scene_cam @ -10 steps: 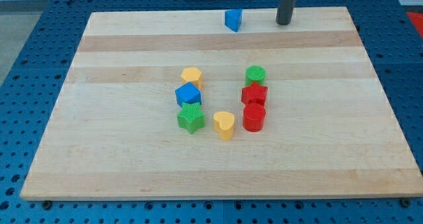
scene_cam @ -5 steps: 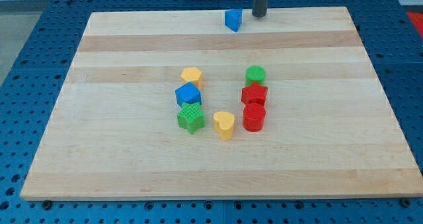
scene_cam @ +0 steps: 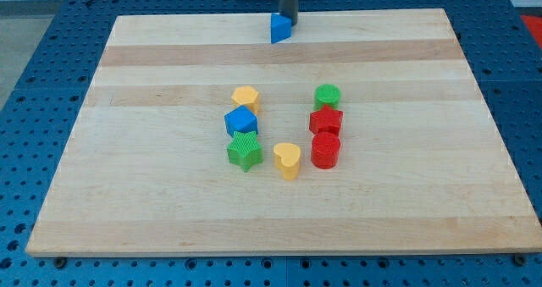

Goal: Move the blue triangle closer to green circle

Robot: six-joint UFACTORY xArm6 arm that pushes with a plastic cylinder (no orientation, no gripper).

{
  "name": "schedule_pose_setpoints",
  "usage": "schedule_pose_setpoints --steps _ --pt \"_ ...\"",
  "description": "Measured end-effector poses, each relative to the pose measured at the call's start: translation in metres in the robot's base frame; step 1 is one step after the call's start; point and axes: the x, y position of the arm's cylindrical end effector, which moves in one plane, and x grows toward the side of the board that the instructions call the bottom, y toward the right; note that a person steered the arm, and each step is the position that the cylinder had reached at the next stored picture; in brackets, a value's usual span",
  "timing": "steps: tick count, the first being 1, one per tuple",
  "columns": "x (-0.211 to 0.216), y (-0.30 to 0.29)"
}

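In the one camera view, the blue triangle (scene_cam: 279,28) sat at the far edge of the desk (scene_cam: 169,211), well apart from the green circle (scene_cam: 327,95), which stood nearer and to the right, at the far end of a column with the red star (scene_cam: 325,120) and the red cylinder (scene_cam: 325,150).

The tip (scene_cam: 289,21) rested against the triangle's far right side. To do the step well, the push would probably need to run toward the near right, with the tip kept behind the block's middle so it did not spin off, and stop short of the circle.

There was no pincer on this arm, only the rod; it held nothing and merely touched the triangle.
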Motion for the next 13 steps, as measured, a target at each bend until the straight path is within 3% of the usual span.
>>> schedule_pose_setpoints --steps 3,5,9,11,12,13 --pt "0.048 -0.049" --pt "0.076 -0.049" --pt "0.075 -0.041" --pt "0.074 0.035" --pt "0.077 0.034" --pt "0.077 -0.002"
